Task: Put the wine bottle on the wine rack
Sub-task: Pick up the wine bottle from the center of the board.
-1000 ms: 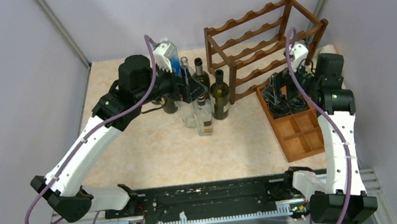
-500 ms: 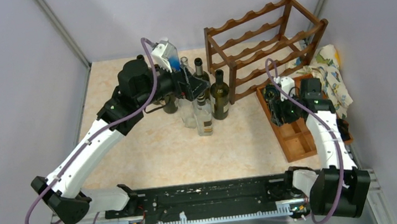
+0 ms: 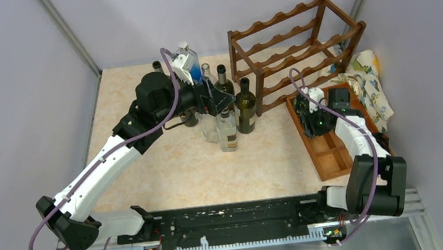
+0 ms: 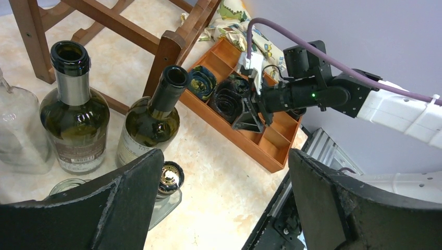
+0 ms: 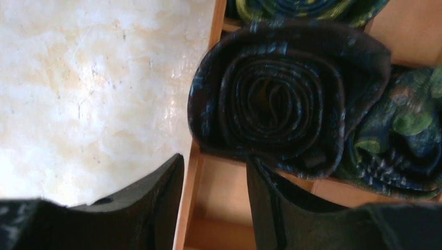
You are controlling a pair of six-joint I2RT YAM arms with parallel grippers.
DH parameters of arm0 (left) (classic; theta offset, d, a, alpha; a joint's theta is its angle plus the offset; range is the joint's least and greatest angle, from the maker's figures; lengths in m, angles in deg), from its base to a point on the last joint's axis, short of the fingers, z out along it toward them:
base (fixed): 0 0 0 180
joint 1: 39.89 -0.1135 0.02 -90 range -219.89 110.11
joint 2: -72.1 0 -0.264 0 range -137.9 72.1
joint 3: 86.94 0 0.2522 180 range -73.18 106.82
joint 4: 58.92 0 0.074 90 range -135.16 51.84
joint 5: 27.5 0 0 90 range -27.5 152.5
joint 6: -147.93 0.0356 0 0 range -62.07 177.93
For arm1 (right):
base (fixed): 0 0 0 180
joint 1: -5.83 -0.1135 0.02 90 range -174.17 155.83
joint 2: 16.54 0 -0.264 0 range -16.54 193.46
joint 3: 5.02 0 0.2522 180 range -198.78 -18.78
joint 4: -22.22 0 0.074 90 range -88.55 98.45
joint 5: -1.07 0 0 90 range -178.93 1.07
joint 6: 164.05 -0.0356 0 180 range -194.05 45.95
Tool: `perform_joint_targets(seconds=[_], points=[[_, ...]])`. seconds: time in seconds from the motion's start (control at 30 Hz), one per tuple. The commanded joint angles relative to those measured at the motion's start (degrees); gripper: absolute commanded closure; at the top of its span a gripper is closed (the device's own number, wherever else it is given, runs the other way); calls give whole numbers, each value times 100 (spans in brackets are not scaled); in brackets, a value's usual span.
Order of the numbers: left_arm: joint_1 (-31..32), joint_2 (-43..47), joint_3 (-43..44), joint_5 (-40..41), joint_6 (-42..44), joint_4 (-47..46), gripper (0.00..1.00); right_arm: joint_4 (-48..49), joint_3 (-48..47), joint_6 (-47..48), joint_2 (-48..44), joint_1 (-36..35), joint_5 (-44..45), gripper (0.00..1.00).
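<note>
Two dark green wine bottles (image 3: 245, 105) (image 3: 223, 80) stand upright just left of the wine rack (image 3: 297, 42), a dark reddish-brown frame with scalloped rails. In the left wrist view the same two bottles (image 4: 152, 122) (image 4: 75, 120) stand before the rack's legs (image 4: 166, 54). My left gripper (image 3: 219, 100) hovers over the bottle cluster, open wide (image 4: 225, 159), with nothing between its fingers. My right gripper (image 3: 313, 126) is low over the wooden tray (image 3: 334, 159). Its jaws (image 5: 215, 162) are narrowed but open and straddle the tray's left wall (image 5: 194, 177) without gripping it.
Clear glass bottles (image 3: 227, 130) and a blue-tinted one (image 3: 191, 63) crowd around the green bottles; a capped clear bottle (image 4: 169, 177) sits by my left finger. Rolled dark fabric (image 5: 281, 99) fills the tray's far compartments. A patterned cloth (image 3: 371, 84) lies at the right wall.
The right arm drew back from the rack and lowered its gripper over the tray, its jaws narrowing. The left arm shifted only slightly and stays open.
</note>
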Motion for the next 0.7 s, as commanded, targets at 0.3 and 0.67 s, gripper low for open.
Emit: perform_joint_targets(seconds=[0.3,0.67], points=[[17,299,-252,103,-82,-248,5,556,99,749,760,-306,-6,53],[15,327,-388,100,-113,-345,5,380,593,20,-80,-337,786,84]])
